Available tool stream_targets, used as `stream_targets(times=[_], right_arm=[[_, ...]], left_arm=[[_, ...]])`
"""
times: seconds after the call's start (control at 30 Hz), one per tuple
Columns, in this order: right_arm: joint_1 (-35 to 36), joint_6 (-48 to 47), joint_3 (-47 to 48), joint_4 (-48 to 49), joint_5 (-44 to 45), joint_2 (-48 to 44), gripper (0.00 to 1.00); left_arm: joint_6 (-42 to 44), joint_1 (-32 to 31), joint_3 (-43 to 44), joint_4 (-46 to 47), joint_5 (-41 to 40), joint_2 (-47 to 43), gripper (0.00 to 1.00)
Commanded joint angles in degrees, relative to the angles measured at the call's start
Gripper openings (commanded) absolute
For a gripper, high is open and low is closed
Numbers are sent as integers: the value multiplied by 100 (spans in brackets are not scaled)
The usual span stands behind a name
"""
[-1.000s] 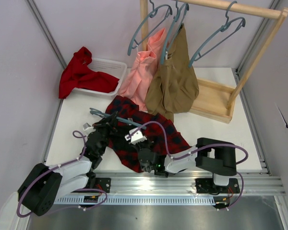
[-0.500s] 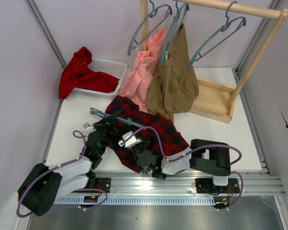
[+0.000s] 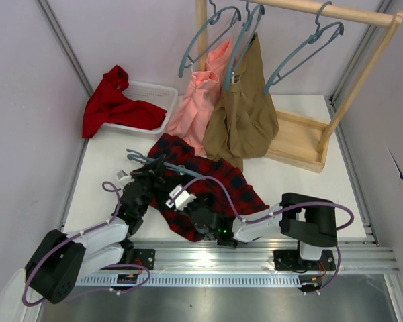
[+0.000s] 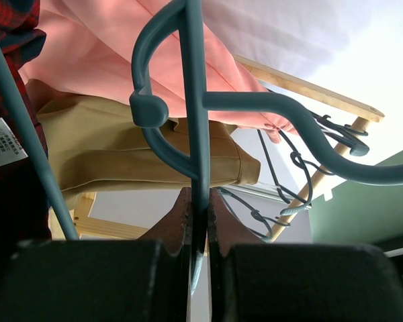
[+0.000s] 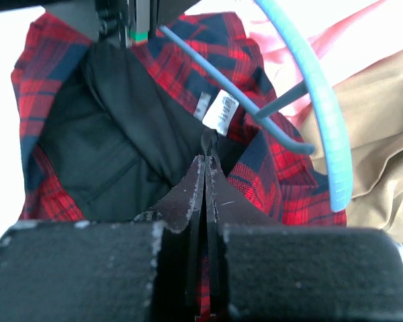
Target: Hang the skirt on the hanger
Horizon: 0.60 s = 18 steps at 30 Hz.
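The red-and-black tartan skirt (image 3: pixel 218 184) lies bunched on the white table in front of both arms, its dark lining (image 5: pixel 114 127) facing up and open. A blue-grey hanger (image 3: pixel 162 166) lies slanted across the skirt's top edge. My left gripper (image 3: pixel 154 172) is shut on the hanger (image 4: pixel 198 127) near its hook, which stands up in the left wrist view. My right gripper (image 5: pixel 206 161) is shut on the skirt's waistband edge beside a white label (image 5: pixel 219 111). The hanger's bar (image 5: pixel 215 74) crosses just above my right fingers.
A wooden rack (image 3: pixel 302 144) stands at the back right, with a pink garment (image 3: pixel 198 100) and a tan garment (image 3: pixel 245 114) hanging from it and spare hangers (image 3: pixel 302 50). A white basket (image 3: pixel 154 90) holding a plain red cloth (image 3: pixel 111 104) sits back left.
My right arm has moved left and slightly back with the skirt's edge in its jaws, closer to the left gripper and the hanger. The left arm has barely moved.
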Motion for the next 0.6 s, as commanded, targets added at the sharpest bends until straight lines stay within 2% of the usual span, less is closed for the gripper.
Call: stream_targets(times=[0.0,0.3,0.57], right_arm=[[11,199,-25,-92,194,-222,0],[11,331,-253,-216,1477,-679,0],[-103,32,-271,189,1742,-618,0]], left_arm=[[-1106,-23,16,-135,-16,-51,0],[-1106,-14,-20,-74,-51,-8,0],[-1106,-14,-37,-83,-51,-43,0]])
